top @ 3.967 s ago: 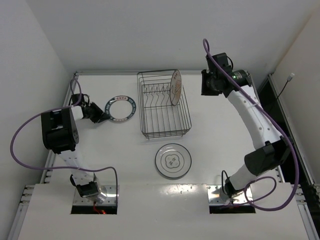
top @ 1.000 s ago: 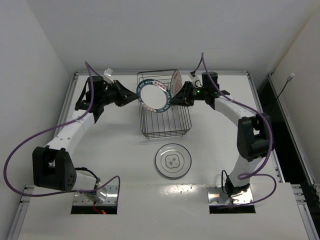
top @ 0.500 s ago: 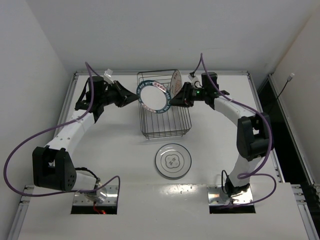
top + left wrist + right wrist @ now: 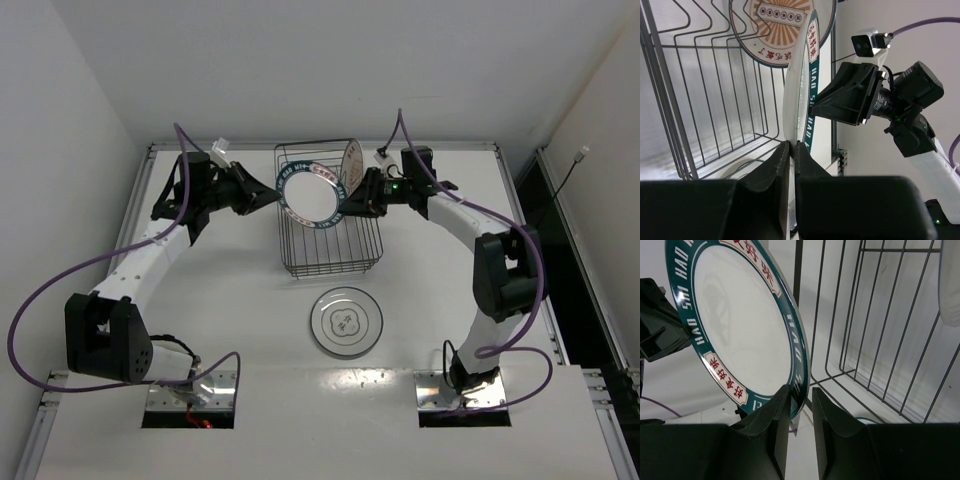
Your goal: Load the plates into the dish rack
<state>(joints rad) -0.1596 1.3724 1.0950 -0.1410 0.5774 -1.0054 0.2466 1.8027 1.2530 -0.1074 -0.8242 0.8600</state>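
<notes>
The teal-rimmed plate [image 4: 311, 197] is held tilted, face up, above the dish rack [image 4: 330, 268]. My left gripper [image 4: 272, 195] is shut on its left rim; in the left wrist view the plate [image 4: 796, 90] runs edge-on out of the closed fingers [image 4: 775, 170]. My right gripper [image 4: 347, 203] straddles the opposite rim. In the right wrist view the plate [image 4: 740, 325] touches one finger, with a gap to the other. The red-orange plate [image 4: 350, 170] stands in the rack's back right. The grey-white plate [image 4: 346, 322] lies flat on the table in front of the rack.
The rack's upright wire prongs [image 4: 715, 90] run beneath the held plate, and its side wires [image 4: 865, 340] stand close to my right gripper. White walls enclose the table on the left, back and right.
Four seconds ago the teal-rimmed plate lay on the table at the left and my right arm was at the back right. Over the last second the plate and my left gripper edged slightly right, and my right gripper slightly left.
</notes>
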